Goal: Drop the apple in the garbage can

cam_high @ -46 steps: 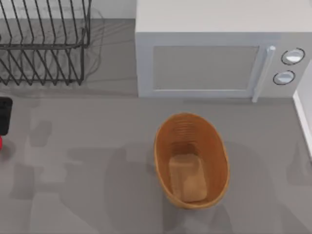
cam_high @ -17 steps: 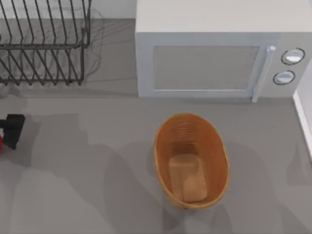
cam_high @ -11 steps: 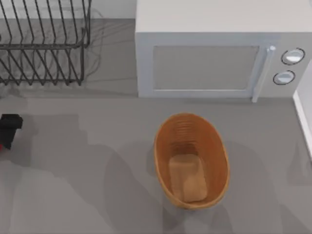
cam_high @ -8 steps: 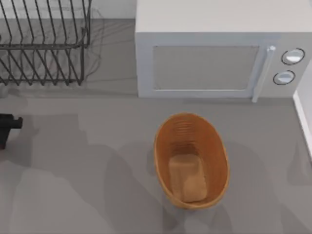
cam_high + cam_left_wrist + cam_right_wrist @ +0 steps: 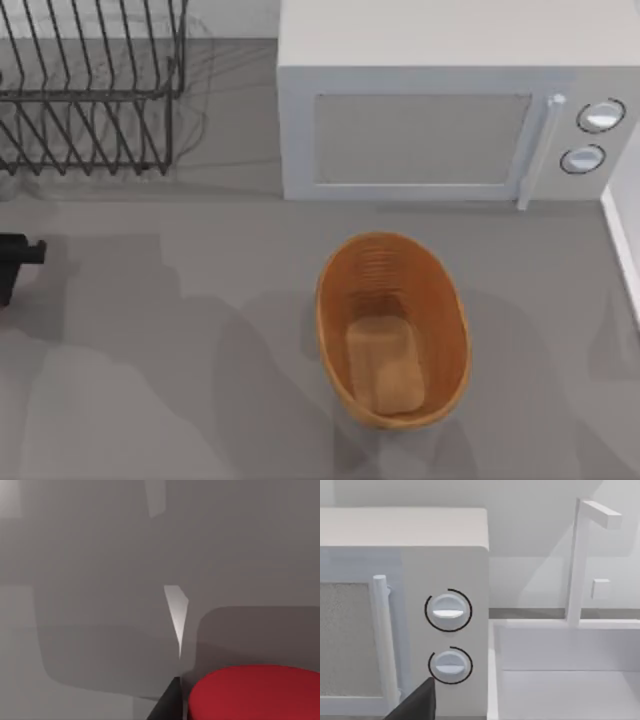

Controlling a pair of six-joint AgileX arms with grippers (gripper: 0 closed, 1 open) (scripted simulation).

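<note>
Microwave [image 5: 450, 105] takes up the back, wire rack [image 5: 90, 85] back left, garbage can [image 5: 392, 328] sits mid-table, left gripper [image 5: 12, 262] at the far left edge over the apple [image 5: 255, 692], can't tell if its fingers actually grip it.

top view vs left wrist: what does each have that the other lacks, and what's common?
Top view: the garbage can mid-table, the microwave behind it, and the wire rack at back left. Left wrist view: the apple, red, close up, resting on the table. Shared: the grey table and the left tool, at the table's left edge. The right tool is parked near the microwave's dials.
</note>
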